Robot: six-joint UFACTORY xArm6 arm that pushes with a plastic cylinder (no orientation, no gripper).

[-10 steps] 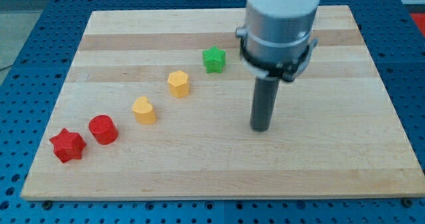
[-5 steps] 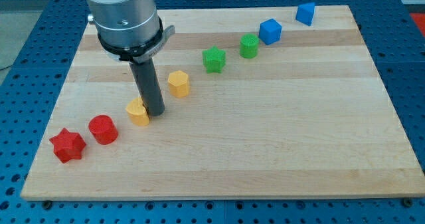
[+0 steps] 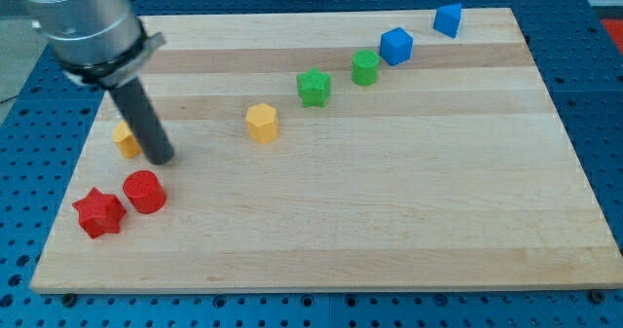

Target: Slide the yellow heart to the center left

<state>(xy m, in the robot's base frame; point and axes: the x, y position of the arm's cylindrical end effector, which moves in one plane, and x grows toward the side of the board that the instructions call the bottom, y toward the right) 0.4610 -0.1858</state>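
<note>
The yellow heart [image 3: 126, 140] lies near the desk's [image 3: 389, 221] left edge, about mid-height, partly hidden behind the rod. My tip [image 3: 160, 159] sits just beside it on the view's right, apparently touching. The tool has no jaws and grasps nothing. Advised: finish with a short, slow push leftward, stopping short of the edge. The heart appears small, orange-yellow and upright.

Silver-grey cylindrical arm housing [image 3: 83, 17], black collar clamp beneath it, straight dark rod below, my tip [image 3: 161, 159] a blunt round end
</note>
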